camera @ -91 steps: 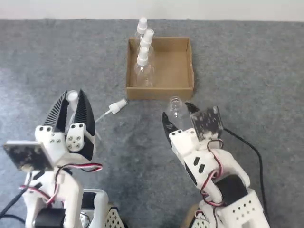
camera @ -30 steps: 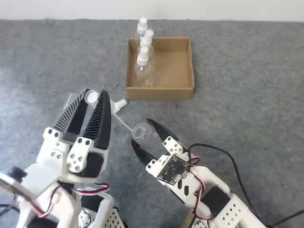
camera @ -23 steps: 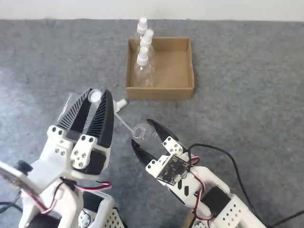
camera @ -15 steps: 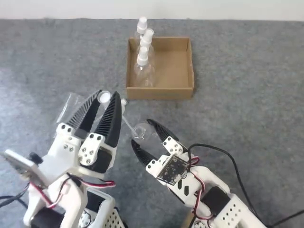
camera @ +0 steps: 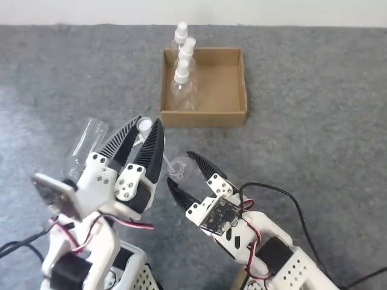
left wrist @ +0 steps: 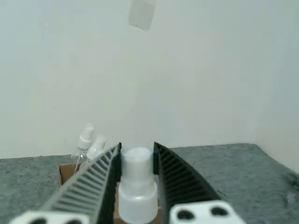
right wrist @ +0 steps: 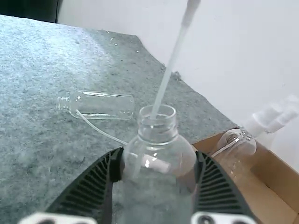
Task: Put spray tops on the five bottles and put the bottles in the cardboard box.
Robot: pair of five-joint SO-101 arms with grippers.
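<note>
— Two grippers nearest the high camera. Fingers?
— Left gripper: fingers clamped on a white spray top, one finger each side of it. Right gripper: fingers squeezing the open bottle round its body. It's clear, upright, nothing on the neck.
— Top seated on it?
— No. The top is held above the bottle, apart from the neck. Its thin tube slants down, and the lower end sits inside the bottle's mouth.
— How do the two arms sit?
— Side by side in the high view, fingertips close together, with the bottle between the right fingers.
— Anything else on the table?
— Grey, carpet-like surface. A lying bottle is on its side next to the left arm. It's clear, neck uncapped, no gripper touching it.
— Further back?
— Cardboard box, open side up, beyond both grippers and apart from them. Three capped bottles stand in a row along one side wall, white spray tops on. Can't tell if the farthest one touches the back wall.
</note>
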